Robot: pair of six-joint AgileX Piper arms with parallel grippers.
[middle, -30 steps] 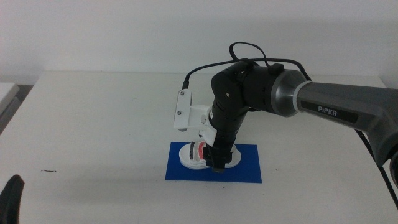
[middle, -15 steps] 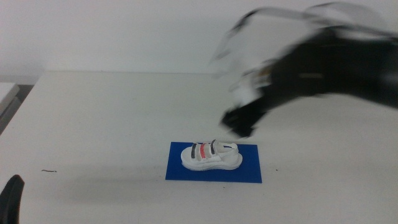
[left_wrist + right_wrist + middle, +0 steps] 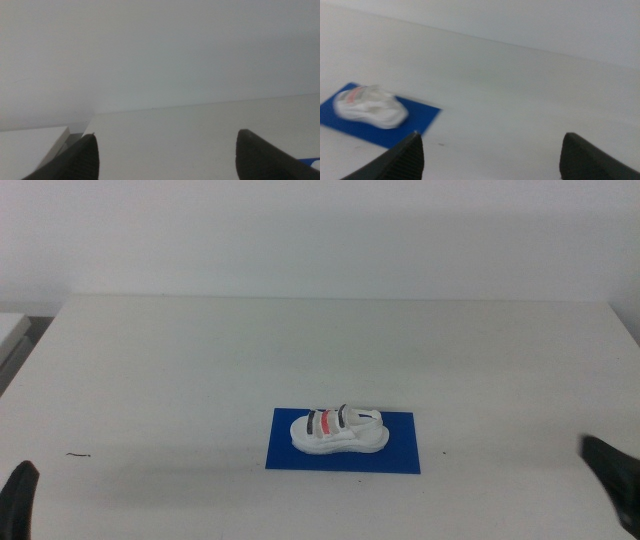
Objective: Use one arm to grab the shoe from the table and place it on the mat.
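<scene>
1. The shoe [image 3: 339,430] is seen resting upright on its sole on the mat [image 3: 400,452], inside the mat's edges, lengthwise along the mat's long side.
2. The mat is laid flat on the table [image 3: 200,360], near the table's front middle.
3. The right gripper [image 3: 490,157] is seen high above the right front of the table, well apart from the shoe. Its jaws are spread wide, and nothing is held between them.
4. In the right wrist view, the shoe [image 3: 367,106] and mat [image 3: 420,117] are shown blurred.
5. The left gripper [image 3: 165,157] is parked at the left front corner. Its jaws are spread wide and empty.
</scene>
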